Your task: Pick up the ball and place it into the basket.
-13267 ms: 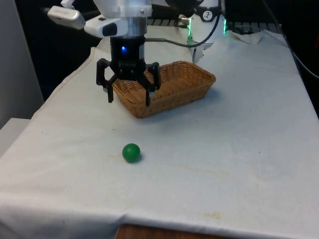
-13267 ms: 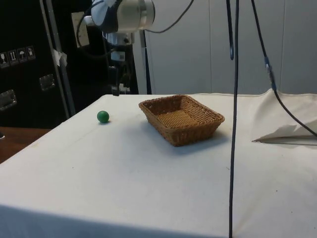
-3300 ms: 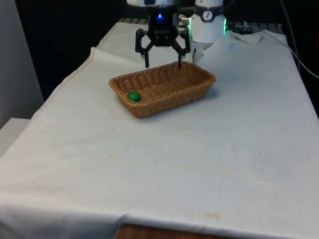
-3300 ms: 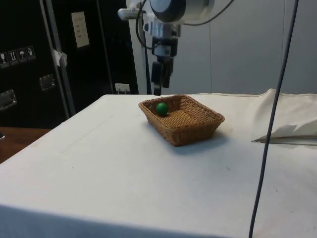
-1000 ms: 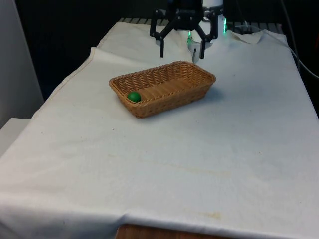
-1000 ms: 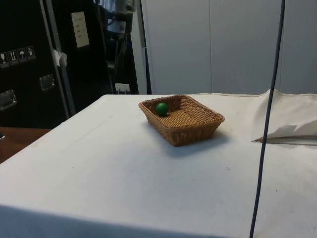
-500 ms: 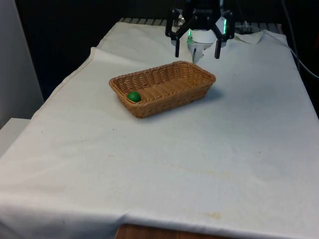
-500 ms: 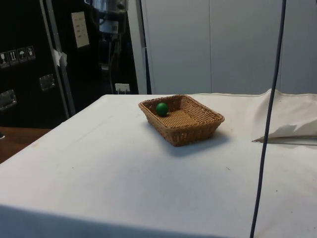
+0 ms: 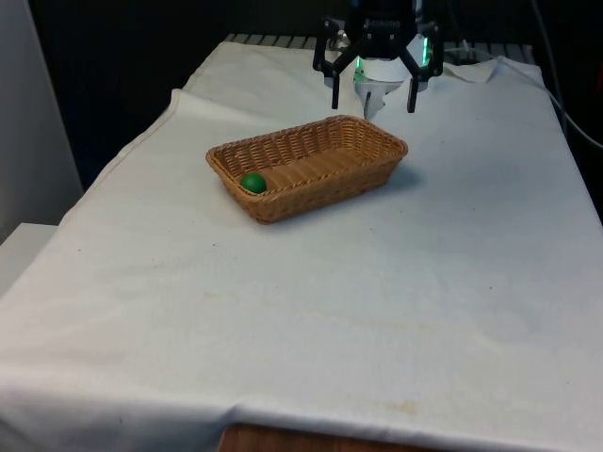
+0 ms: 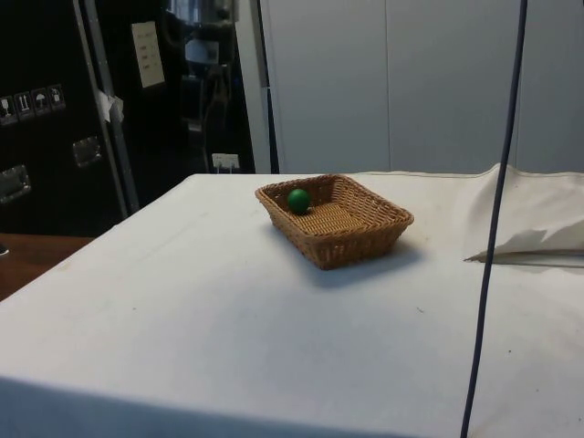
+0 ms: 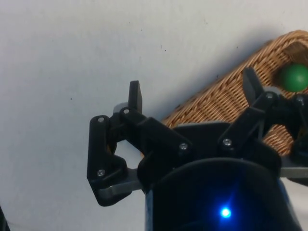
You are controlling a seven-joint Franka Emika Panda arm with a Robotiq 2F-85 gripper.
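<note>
The green ball [image 9: 252, 183] lies inside the brown wicker basket [image 9: 377, 144], in the corner towards the front view's left. The side view shows the ball [image 10: 298, 201] against the basket's [image 10: 365, 239] far wall. My gripper [image 9: 370, 94] hangs open and empty above the table by the basket's long side nearer the front camera, clear of the rim. In the wrist view the open gripper [image 11: 193, 91] frames the basket's [image 11: 226, 91] outer wall, with the ball [image 11: 294, 77] beyond it.
White cloth covers the table [image 9: 311, 311]. A crumpled fold of cloth [image 10: 534, 239] lies at the side view's right, and a dark cable [image 10: 497, 210] hangs down in front of it.
Over the last second my open gripper barely moved. The ball has stayed still in the basket.
</note>
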